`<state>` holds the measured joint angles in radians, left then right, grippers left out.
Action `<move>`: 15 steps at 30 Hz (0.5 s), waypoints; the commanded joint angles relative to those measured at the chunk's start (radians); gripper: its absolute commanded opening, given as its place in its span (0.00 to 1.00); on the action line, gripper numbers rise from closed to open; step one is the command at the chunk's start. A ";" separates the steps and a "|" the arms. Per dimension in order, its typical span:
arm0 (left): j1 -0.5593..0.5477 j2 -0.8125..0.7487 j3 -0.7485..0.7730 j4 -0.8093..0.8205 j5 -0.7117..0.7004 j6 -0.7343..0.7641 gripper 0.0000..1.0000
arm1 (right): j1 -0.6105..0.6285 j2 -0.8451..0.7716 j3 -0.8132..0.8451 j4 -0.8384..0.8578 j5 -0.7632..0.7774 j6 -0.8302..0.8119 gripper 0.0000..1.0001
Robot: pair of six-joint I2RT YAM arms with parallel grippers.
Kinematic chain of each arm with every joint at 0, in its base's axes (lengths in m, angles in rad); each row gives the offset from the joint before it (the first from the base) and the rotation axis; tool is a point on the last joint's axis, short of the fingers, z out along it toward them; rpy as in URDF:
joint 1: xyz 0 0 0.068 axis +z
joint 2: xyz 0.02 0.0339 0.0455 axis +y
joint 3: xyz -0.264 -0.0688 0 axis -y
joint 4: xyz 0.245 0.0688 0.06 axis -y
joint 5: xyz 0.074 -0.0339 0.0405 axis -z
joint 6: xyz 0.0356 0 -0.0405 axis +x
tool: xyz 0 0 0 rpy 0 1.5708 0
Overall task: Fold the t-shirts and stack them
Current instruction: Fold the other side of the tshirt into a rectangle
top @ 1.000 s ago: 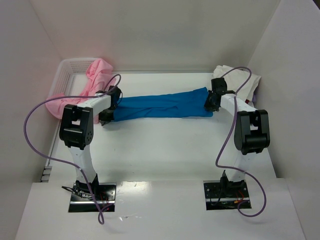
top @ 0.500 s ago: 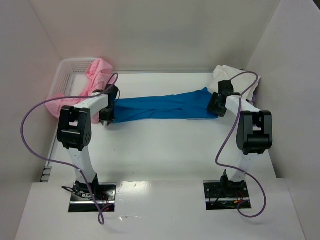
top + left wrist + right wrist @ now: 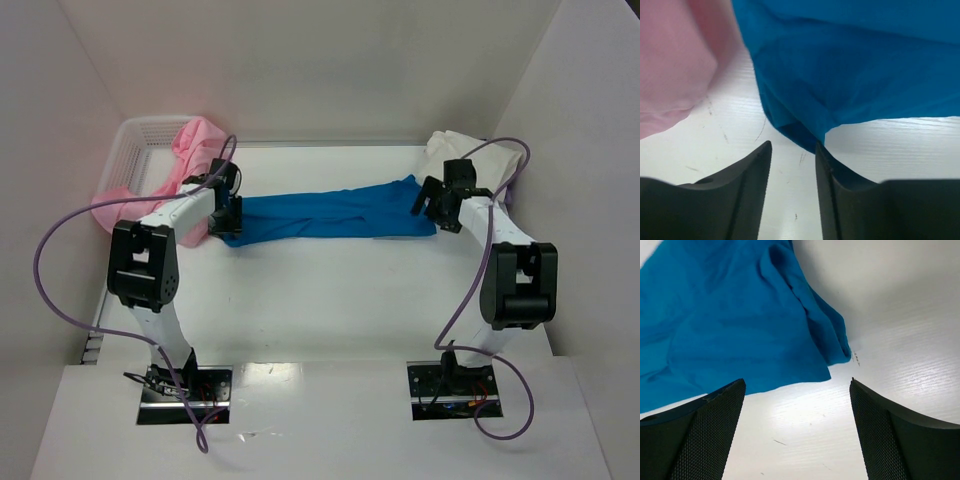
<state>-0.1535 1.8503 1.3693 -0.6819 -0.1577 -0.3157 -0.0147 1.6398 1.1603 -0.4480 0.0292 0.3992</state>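
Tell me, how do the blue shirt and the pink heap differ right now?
The blue shirt lies drawn out long on the table; the pink heap is bunched up. The blue shirt sits clear of the basket; the pink heap drapes over its rim. Both are plain cloth, only the blue one folded.

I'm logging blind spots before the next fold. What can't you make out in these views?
Top view: pink t-shirts hide part of the basket; how many is unclear.
Top view: right arm covers part of the cream-white t-shirt.
Wrist views: frame edges cut off the blue t-shirt.
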 commanded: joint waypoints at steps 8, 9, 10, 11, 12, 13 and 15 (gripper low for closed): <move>-0.003 -0.020 -0.009 0.028 0.046 0.000 0.64 | -0.008 0.021 -0.034 0.002 0.017 -0.002 0.90; -0.003 -0.046 0.000 0.001 0.035 0.000 0.66 | -0.008 0.022 -0.034 0.002 0.017 -0.002 0.90; -0.003 -0.060 0.001 -0.010 0.035 0.000 0.67 | -0.008 0.022 -0.034 0.002 0.017 -0.002 0.90; -0.003 -0.077 0.001 -0.019 0.035 -0.011 0.67 | -0.008 0.022 -0.034 0.002 0.017 -0.002 0.90; -0.003 -0.112 0.001 -0.019 0.047 -0.011 0.69 | -0.008 0.022 -0.034 0.002 0.017 -0.011 0.90; -0.003 -0.128 0.001 -0.019 0.056 -0.011 0.70 | -0.008 0.022 -0.034 0.002 0.017 -0.011 0.90; -0.003 -0.149 -0.010 -0.019 0.082 -0.011 0.72 | -0.008 0.031 -0.034 0.002 0.017 -0.011 0.90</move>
<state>-0.1539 1.7905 1.3678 -0.6891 -0.1165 -0.3187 -0.0162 1.6611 1.1301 -0.4572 0.0299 0.3985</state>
